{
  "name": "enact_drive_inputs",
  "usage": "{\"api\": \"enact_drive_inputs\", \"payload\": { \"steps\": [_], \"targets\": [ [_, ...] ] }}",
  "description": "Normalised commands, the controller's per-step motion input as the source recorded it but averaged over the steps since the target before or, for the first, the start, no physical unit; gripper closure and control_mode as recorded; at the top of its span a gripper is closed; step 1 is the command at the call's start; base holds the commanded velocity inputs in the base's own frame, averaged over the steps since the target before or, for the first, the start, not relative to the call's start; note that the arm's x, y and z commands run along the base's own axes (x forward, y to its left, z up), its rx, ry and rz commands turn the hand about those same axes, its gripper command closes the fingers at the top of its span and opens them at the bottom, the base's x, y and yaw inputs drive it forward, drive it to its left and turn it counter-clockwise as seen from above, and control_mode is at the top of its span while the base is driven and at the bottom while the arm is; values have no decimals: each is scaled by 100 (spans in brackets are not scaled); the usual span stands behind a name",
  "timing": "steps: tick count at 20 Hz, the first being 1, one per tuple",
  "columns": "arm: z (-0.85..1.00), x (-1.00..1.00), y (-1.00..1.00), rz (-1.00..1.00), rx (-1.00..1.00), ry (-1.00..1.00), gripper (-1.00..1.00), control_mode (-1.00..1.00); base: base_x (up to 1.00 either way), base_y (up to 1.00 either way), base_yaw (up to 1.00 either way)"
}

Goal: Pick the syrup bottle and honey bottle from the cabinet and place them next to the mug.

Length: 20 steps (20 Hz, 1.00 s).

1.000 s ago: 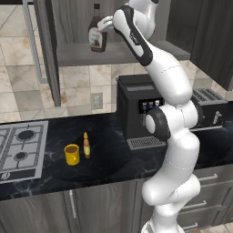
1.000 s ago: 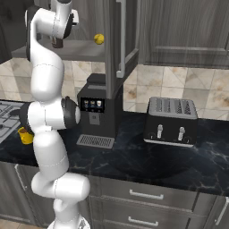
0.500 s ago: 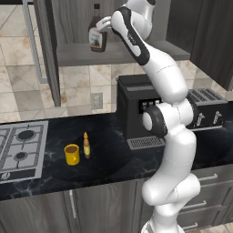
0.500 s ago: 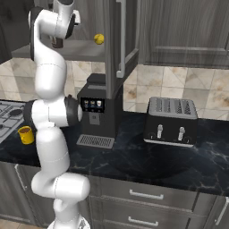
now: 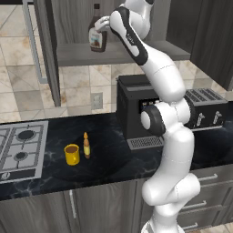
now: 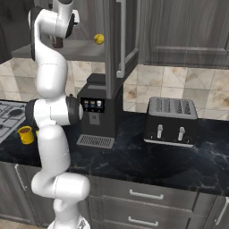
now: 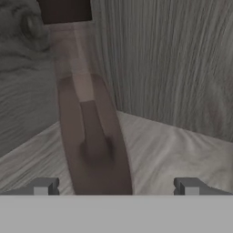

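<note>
Open gripper at the syrup bottle in the cabinet
Jaws spread wide either side of the bottle; honey bottle stands beside the mug

The syrup bottle stands on the cabinet shelf, left of the end effector. Below on the table, the honey bottle stands just right of the mug, left of the coffee machine.

- The arm stretched up and forward, elbow bent, wrist high.
- The gripper pointed ahead, jaws spread wide, its fingertips closed on nothing.
</note>
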Motion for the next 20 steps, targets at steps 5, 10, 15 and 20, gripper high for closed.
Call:
{"api": "enact_drive_inputs", "payload": {
  "steps": [5, 10, 15, 20],
  "targets": [
    [0, 8, 7, 0, 0, 0, -100, -100, 0, 0, 0],
    [0, 15, 7, 0, 0, 0, -100, -100, 0, 0, 0],
    [0, 10, 12, 0, 0, 0, -100, -100, 0, 0, 0],
    [0, 0, 3, 0, 0, 0, -100, -100, 0, 0, 0]
  ]
}}
